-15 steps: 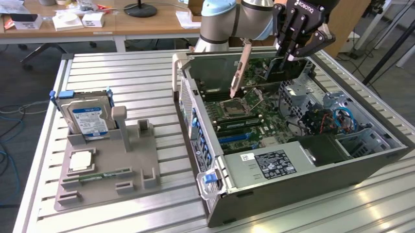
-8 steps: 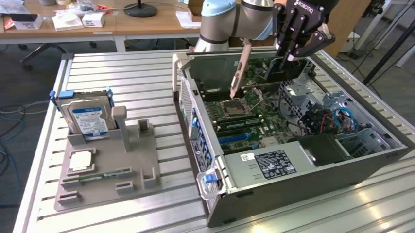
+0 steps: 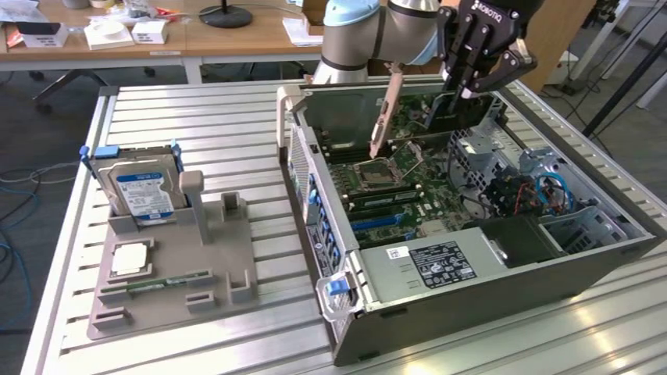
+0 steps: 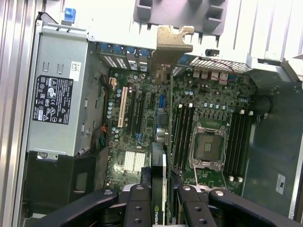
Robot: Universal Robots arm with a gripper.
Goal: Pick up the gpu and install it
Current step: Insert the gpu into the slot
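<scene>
Gripper (image 3: 471,82), jaws part-closed on the gpu (image 3: 448,113), held it edge-down above the motherboard (image 3: 417,195) inside the open case (image 3: 469,305); bracket (image 3: 388,113) faced the case wall, presumably for slot alignment.

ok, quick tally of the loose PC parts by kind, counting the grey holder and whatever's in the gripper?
gpu, held in the gripper: 1
hard drive: 1
CPU: 1
memory stick: 1
Total: 4
</scene>
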